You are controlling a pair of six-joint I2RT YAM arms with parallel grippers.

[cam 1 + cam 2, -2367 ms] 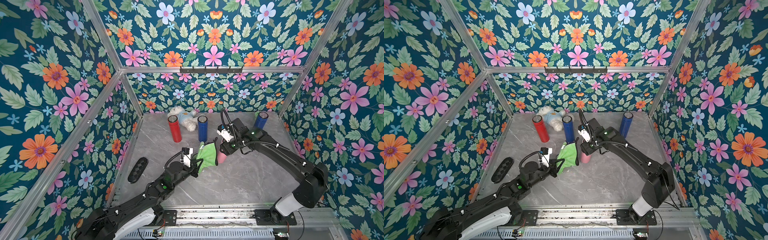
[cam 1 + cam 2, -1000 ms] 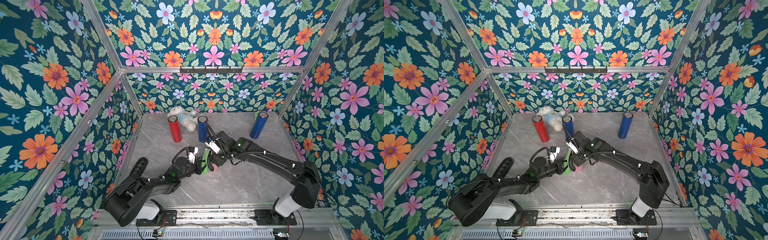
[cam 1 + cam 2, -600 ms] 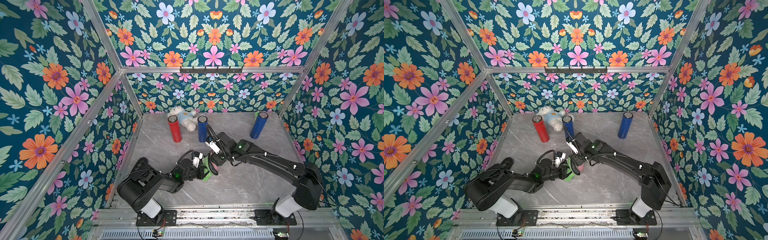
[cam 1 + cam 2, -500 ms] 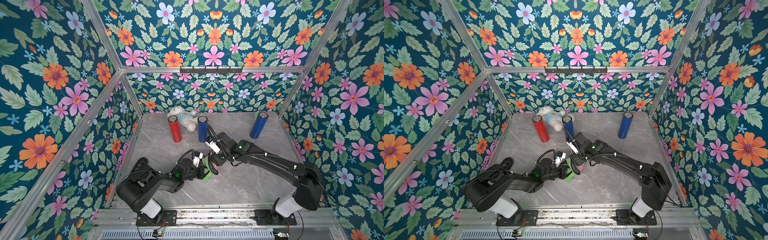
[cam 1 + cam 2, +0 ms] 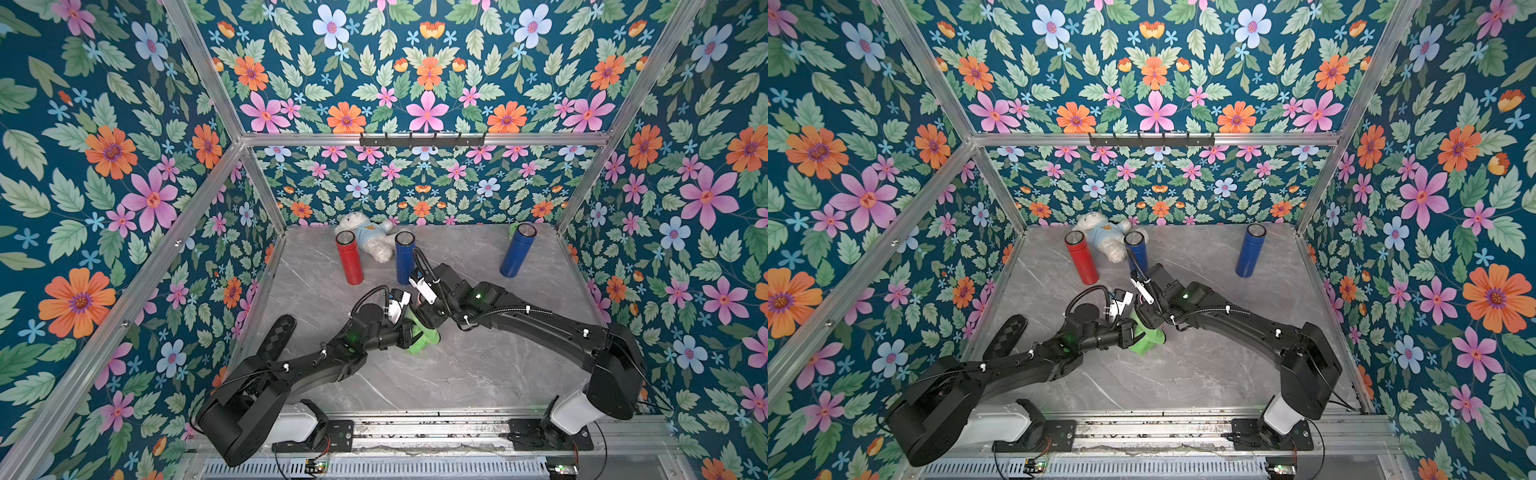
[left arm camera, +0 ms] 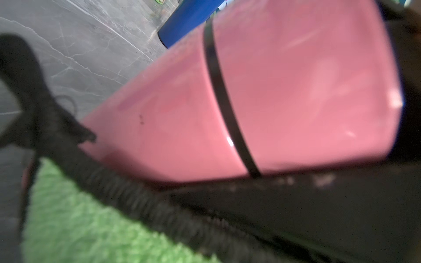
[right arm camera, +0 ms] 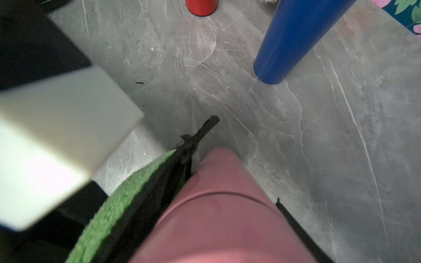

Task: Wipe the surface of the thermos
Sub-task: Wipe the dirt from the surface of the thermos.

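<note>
Top views, place: the right gripper [image 5: 427, 311] and the left gripper [image 5: 409, 333] meet mid-table, a little nearer than centre. The green cloth [image 5: 423, 340] bunches under them and hides almost all of the pink thermos.
Top views, neighbours: a blue thermos [image 5: 404, 257] stands just beyond the right gripper, with a red thermos [image 5: 349, 257] to its left.
Left wrist, thermos: the pink thermos [image 6: 284, 91] fills the view at a tilt, a black band [image 6: 224, 102] round it, and the cloth lies against its flank.
Left wrist, left gripper: jaws together, pinching the cloth.
Right wrist, right gripper: clamped round the thermos body. The free end points down at the table [image 7: 319, 136], and the cloth touches the side toward the left arm.
Handling: probably a rigid, glossy, slippery shell. Hold it firmly near one end, so the rest stays bare for the soft cloth.
</note>
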